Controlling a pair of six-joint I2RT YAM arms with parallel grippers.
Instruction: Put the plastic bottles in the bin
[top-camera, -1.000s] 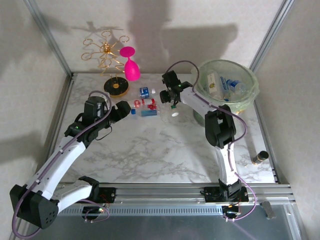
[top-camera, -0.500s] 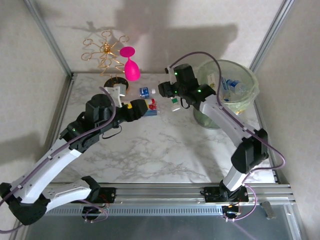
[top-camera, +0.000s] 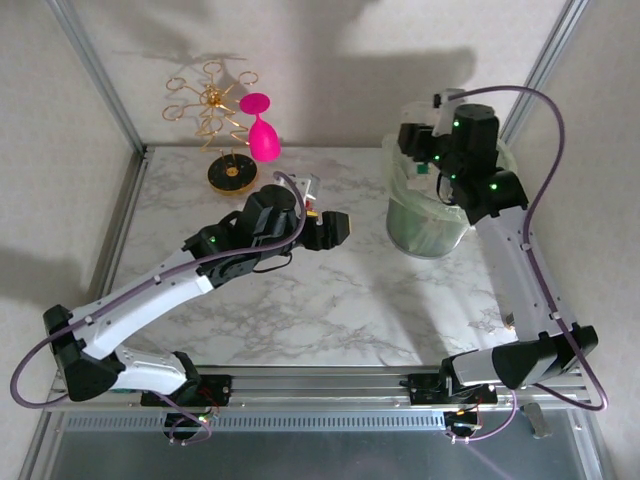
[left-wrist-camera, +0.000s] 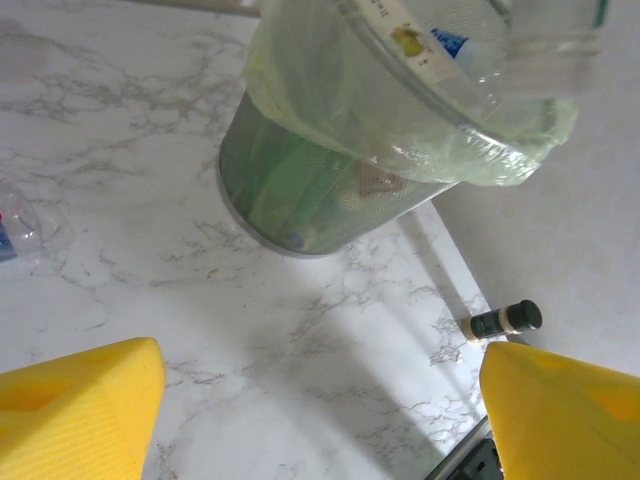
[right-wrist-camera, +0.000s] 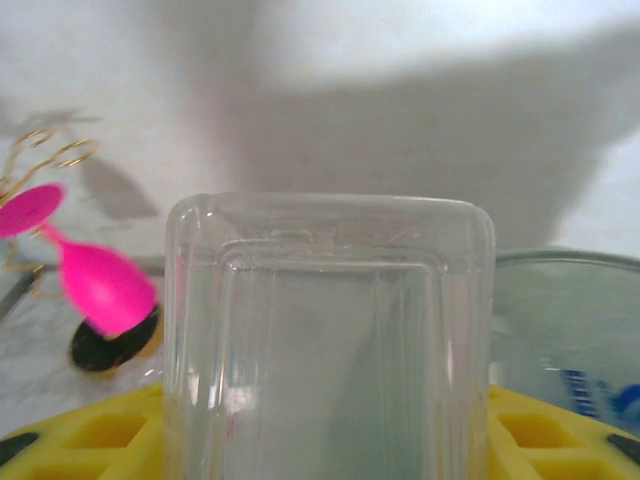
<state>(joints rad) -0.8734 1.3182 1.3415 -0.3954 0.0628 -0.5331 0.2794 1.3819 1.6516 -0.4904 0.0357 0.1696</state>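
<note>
One bottle (right-wrist-camera: 328, 320) clamped in your right gripper (right-wrist-camera: 328, 428) above the bin (top-camera: 425, 228); your left gripper (left-wrist-camera: 320, 410), jaws apart and empty, hangs over the counter (top-camera: 330, 300)

Bare table (top-camera: 340, 305) beside the bin (top-camera: 425, 228)

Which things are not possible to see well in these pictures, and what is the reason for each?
- Middle of the table: top view, the left arm covers it.
- A bottle: left wrist view, cut off by the left edge.
- Inside of the bin: top view, the right gripper covers much of it.
- The clear bottle it holds: right wrist view, lower part past the bottom edge.
- The pink glass: right wrist view, blurred.
</note>
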